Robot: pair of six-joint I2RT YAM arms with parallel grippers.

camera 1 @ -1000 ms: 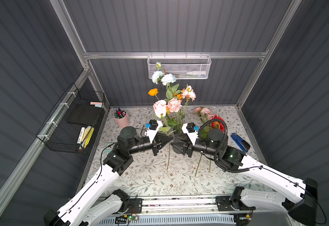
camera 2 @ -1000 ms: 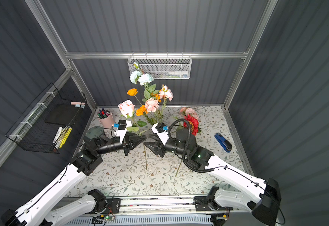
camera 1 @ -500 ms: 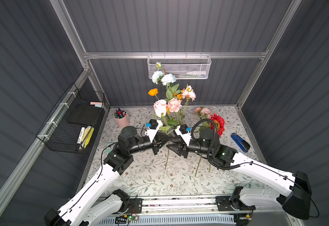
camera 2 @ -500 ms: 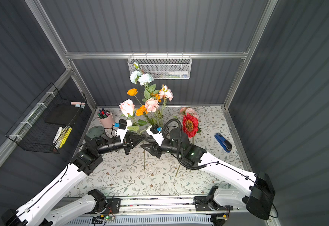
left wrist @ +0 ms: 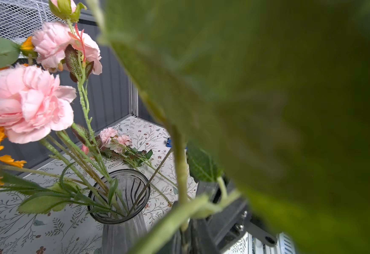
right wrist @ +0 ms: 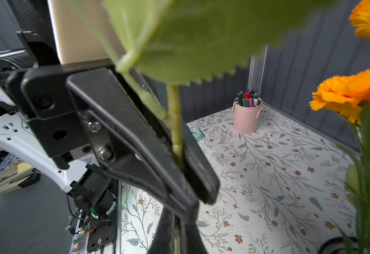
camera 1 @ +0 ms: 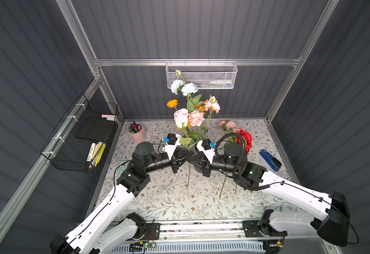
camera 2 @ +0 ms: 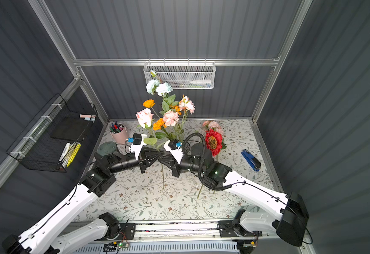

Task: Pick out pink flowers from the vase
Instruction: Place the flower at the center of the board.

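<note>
Both grippers meet on one green stem (right wrist: 176, 123) of a pale pink rose (camera 1: 180, 117), held upright above the table in front of the vase. My left gripper (camera 1: 188, 156) is shut on it from the left, and my right gripper (camera 1: 191, 158) is shut on it from the right, tip to tip. The stem's lower end (camera 1: 188, 178) hangs free over the table. The smoky ribbed vase (left wrist: 122, 198) holds more pink flowers (left wrist: 25, 101) and is mostly hidden behind the right gripper in both top views. Other pink flowers (camera 1: 228, 125) lie on the table at the back right.
A red bloom (camera 1: 244, 138) shows behind the right arm. White-bluish carnations (camera 1: 183, 86) and orange blooms (camera 1: 172, 103) stand in the vase. A pink cup of pens (camera 1: 136, 133) is back left, a blue stapler (camera 1: 270, 159) right. A wire basket (camera 1: 80, 136) hangs on the left wall.
The right arm has swung left to the rose stem and its jaws have closed on it. The left gripper has kept its place on the stem.
</note>
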